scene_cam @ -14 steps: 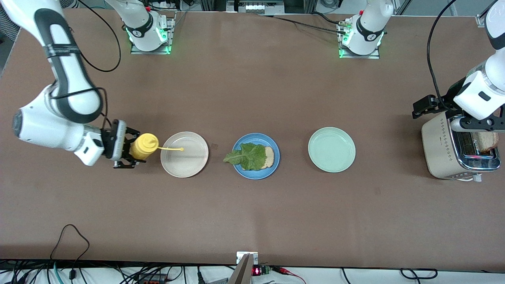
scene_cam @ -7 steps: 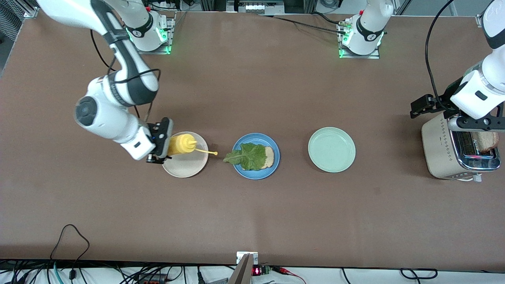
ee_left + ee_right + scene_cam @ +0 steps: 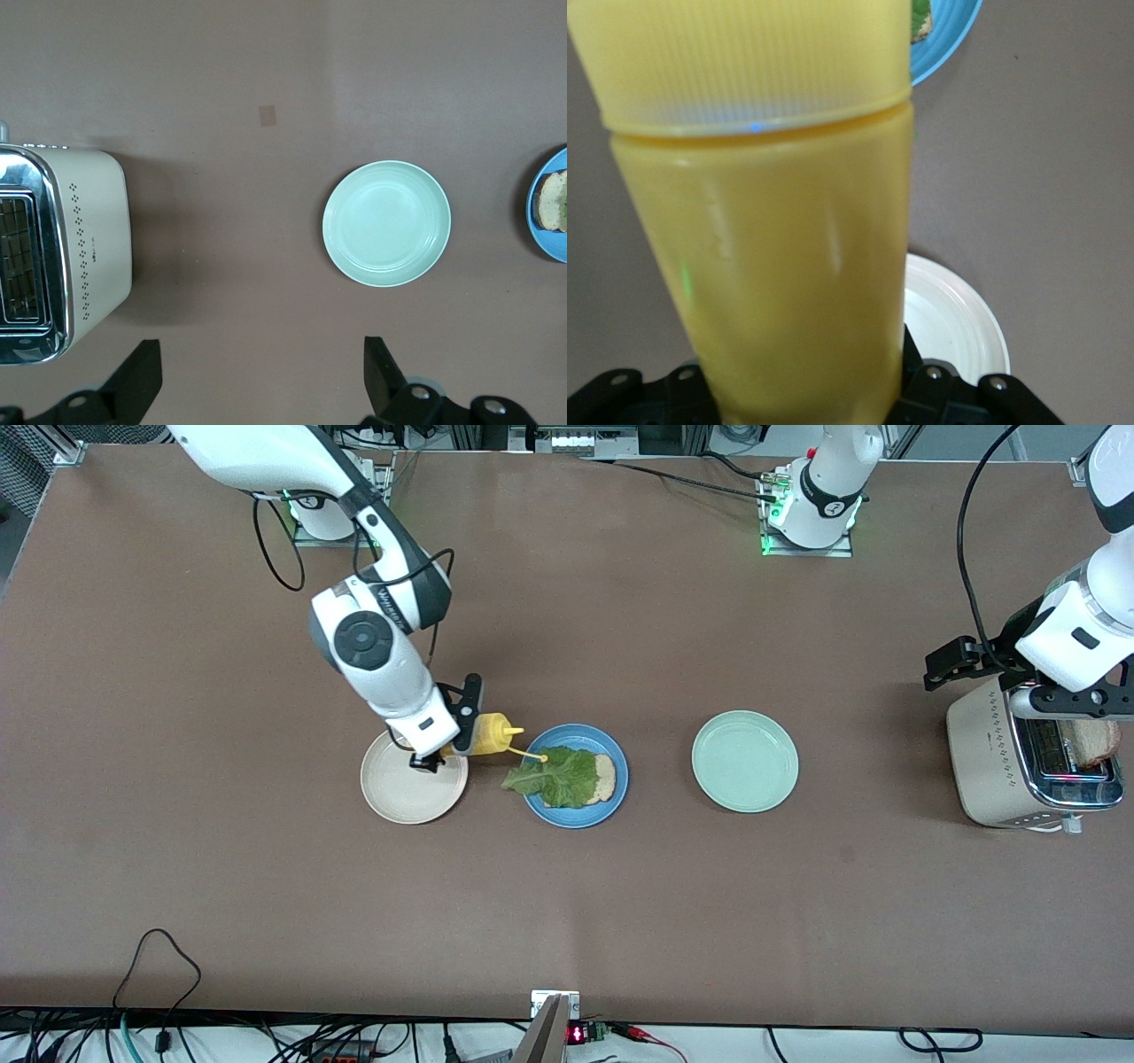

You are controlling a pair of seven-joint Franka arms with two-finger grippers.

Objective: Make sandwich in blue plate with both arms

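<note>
Since a second ago the right arm (image 3: 372,638) has swung from its own end of the desk (image 3: 567,921) toward the middle, carrying the yellow squeeze bottle (image 3: 485,734) past the beige plate (image 3: 403,793).

By size: the desk, then the two arms. The left arm (image 3: 1076,633) hangs over the cream toaster (image 3: 992,766) at its end of the desk, where a bread slice (image 3: 1091,741) shows in the slot. The left gripper (image 3: 257,390) has its fingers (image 3: 137,376) spread wide, holding nothing.

The mint-green plate (image 3: 745,761) sits between toaster and blue plate (image 3: 617,788). On the blue plate lies the unfinished sandwich (image 3: 576,777): one toast slice with a lettuce leaf draped over it.

The right gripper (image 3: 447,735) pinches the bottle, tilted sideways above the gap between the beige and blue plates, nozzle tip over the lettuce.
</note>
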